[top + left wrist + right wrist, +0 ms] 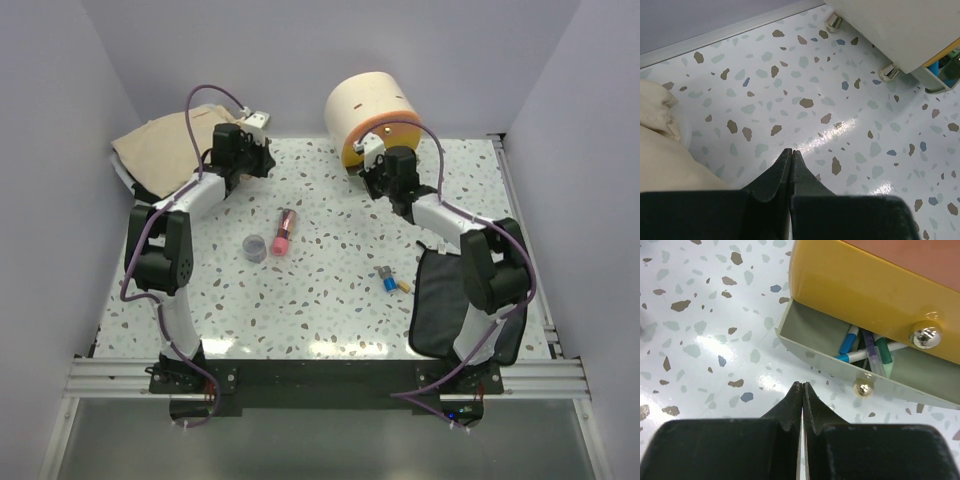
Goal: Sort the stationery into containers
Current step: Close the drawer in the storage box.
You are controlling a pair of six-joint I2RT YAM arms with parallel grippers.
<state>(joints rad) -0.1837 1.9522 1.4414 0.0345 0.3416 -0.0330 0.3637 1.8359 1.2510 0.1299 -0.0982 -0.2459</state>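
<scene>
A cream cylindrical box stands at the back with its orange drawer front facing me. In the right wrist view its lower drawer is pulled out, with gold knobs and several pens with blue and green caps inside. My right gripper is shut and empty, hovering just in front of that drawer. My left gripper is shut and empty over bare table at the back left. A pink tube, a grey pot and blue and yellow pieces lie mid-table. The black pouch lies front right.
A beige cloth bag is heaped at the back left, close beside my left gripper. The box's small feet rest on the speckled table. Walls close in the table on three sides.
</scene>
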